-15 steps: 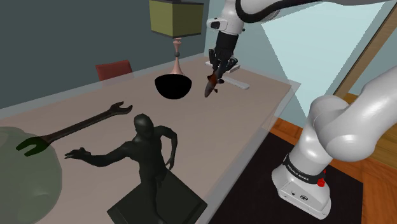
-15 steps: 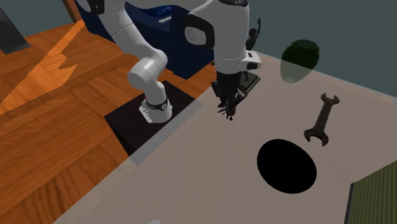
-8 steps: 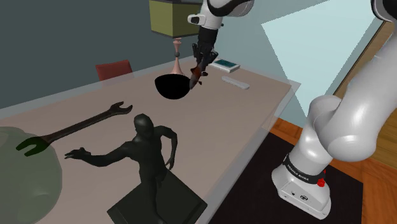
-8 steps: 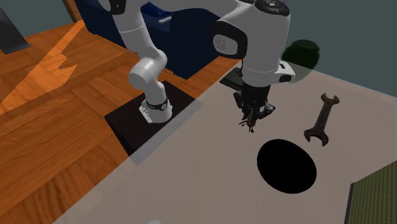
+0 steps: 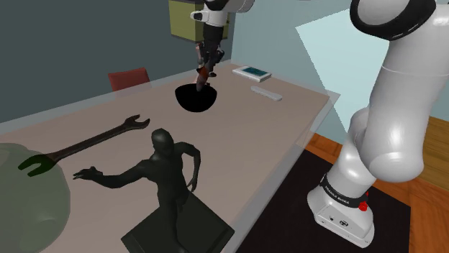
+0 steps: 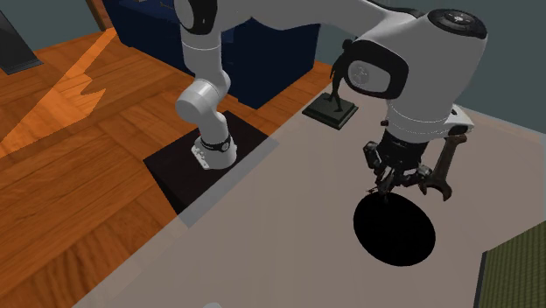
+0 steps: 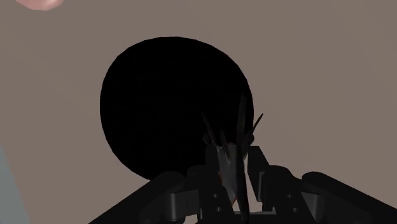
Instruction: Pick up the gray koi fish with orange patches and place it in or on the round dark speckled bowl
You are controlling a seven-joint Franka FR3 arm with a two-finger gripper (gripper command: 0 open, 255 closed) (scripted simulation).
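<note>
Black throughout, the round bowl [image 5: 196, 98] stands on the desk [image 5: 245, 136] toward the far edge as seen in the shoulder view. No speckling can be made out on it, and in the wrist view it reads as a flat dark disc. The claw [image 5: 204, 70] is clamped on the koi fish [image 5: 203, 75], with the fingers [image 7: 257, 167] pressed against its two flanks, and the fish is carried in the air, clear of the desk surface. The fish is small, slim and dark grey to near black. A reddish-orange patch on its body shows in the shoulder view, and a faint orange fleck shows between the fingers in the wrist view. Thin, spiky fins project from it, pointing away from the claw and down toward the bowl. The fish hangs above the bowl, close over its rim rather than its centre. Whether the lowest tip touches the bowl cannot be determined. A dark open-ended wrench [image 5: 86, 144] lies flat on the desk, well apart from the bowl. A black figure statue [image 5: 164, 172] on a square base stands near the desk's near edge in the shoulder view.
</note>
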